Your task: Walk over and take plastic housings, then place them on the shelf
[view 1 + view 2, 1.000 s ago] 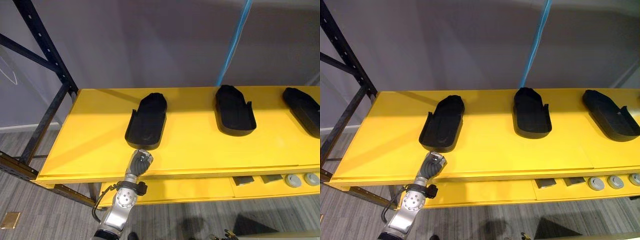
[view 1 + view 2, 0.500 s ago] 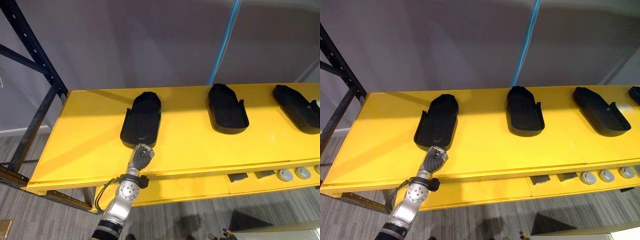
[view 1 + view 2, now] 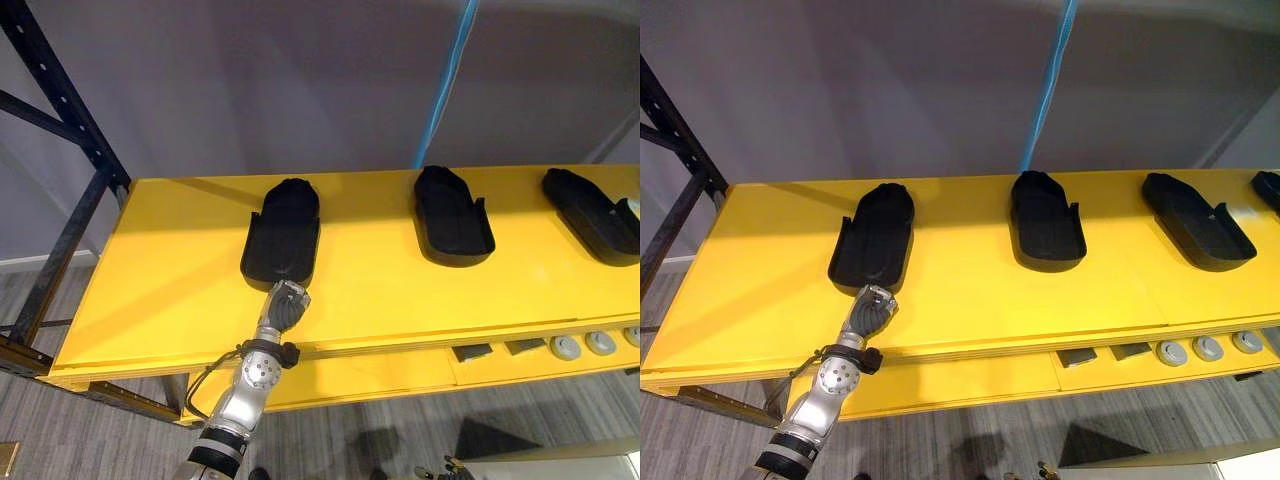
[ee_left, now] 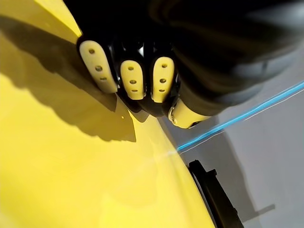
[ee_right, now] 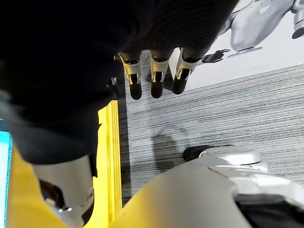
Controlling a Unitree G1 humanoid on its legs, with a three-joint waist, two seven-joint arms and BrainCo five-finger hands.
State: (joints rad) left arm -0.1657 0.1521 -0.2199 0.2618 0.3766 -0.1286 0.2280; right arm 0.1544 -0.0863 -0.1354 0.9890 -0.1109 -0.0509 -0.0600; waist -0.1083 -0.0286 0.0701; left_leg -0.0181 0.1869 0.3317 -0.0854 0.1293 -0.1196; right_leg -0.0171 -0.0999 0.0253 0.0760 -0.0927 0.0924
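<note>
1. Our left hand (image 3: 287, 302) is clenched over the yellow shelf (image 3: 170, 290), gripping nothing. It sits right at the near end of the leftmost black plastic housing (image 3: 283, 237); we cannot tell whether they touch.
2. The middle housing (image 3: 453, 217) and the right housing (image 3: 592, 213) lie well apart along the same shelf.
3. Our right hand (image 5: 157, 78) hangs released, fingers straight, above the grey floor (image 5: 213, 118) beside the shelf's edge.

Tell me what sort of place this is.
Probably a warehouse or factory storeroom: a yellow shelf on a dark metal rack, black housings in a row, small parts below.
</note>
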